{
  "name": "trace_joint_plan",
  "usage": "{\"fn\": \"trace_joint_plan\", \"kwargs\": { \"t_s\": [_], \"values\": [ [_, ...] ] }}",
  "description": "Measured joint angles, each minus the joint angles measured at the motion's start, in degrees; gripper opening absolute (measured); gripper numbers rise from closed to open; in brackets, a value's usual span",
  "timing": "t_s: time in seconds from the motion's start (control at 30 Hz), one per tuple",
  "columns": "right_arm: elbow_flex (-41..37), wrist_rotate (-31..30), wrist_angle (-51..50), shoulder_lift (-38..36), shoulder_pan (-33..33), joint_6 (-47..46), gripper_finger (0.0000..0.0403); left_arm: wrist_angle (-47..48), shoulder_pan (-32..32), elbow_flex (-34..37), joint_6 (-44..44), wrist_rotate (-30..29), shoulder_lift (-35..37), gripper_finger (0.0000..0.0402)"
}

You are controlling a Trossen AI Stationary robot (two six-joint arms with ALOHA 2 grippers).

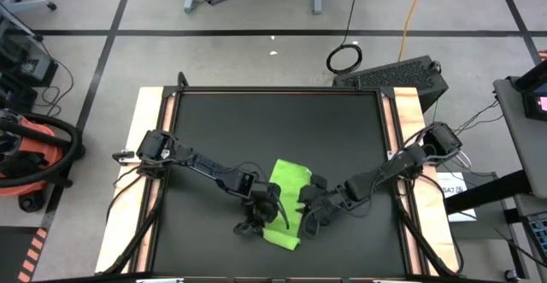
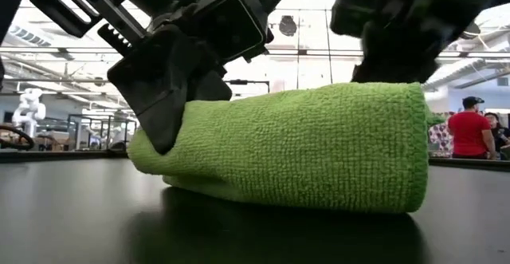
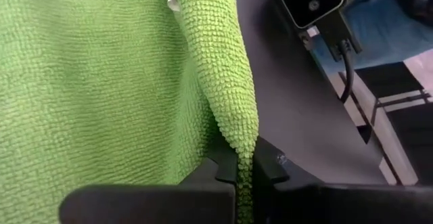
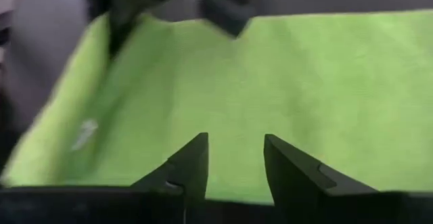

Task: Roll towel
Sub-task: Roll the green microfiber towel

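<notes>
The lime-green towel (image 1: 287, 183) lies on the black mat (image 1: 256, 120) near its near edge, partly folded over into a thick, rounded bundle (image 2: 311, 144). My left gripper (image 1: 261, 213) is at the towel's left side, shut on a raised fold (image 3: 245, 173). My right gripper (image 1: 306, 216) is at the towel's right side. It is open, with its fingers (image 4: 235, 162) just over the towel's surface (image 4: 284, 75). In the low view the left gripper (image 2: 163, 96) stands at the bundle's left end. My left gripper pinches a raised fold of the towel (image 3: 242, 132) between its two fingertips, several layers thick. It comes slanting down from the table's left. The fold stands up along the towel's side, and the rest of the towel rests on the mat. I cannot tell whether my right gripper touches the towel.
Wooden strips (image 1: 152, 146) border the mat on the left and right. A dark keyboard-like case (image 1: 402, 73) and a cable coil (image 1: 344, 58) lie on the floor beyond the far right corner. People (image 2: 470, 132) stand in the room behind the table.
</notes>
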State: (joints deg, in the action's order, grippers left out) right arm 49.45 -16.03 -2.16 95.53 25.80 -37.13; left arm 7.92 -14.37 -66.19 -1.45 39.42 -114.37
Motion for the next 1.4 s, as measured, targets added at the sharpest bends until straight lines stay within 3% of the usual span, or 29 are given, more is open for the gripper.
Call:
{"fn": "trace_joint_plan", "kwargs": {
  "t_s": [0.4,0.67,1.4],
  "values": [
    [0.1,8.8,-0.6,6.2,-10.5,6.8,0.0094,0.2,1.1,0.0,2.8,0.0,0.1,0.0005],
    [0.1,9.6,0.7,7.2,-17.4,13.4,0.0076,0.3,4.9,-0.1,5.2,1.0,0.1,0.0005],
    [0.1,23.4,0.7,7.2,-43.8,29.2,0.0075,10.1,24.0,-0.1,2.6,2.1,0.2,0.0005]
  ]
}}
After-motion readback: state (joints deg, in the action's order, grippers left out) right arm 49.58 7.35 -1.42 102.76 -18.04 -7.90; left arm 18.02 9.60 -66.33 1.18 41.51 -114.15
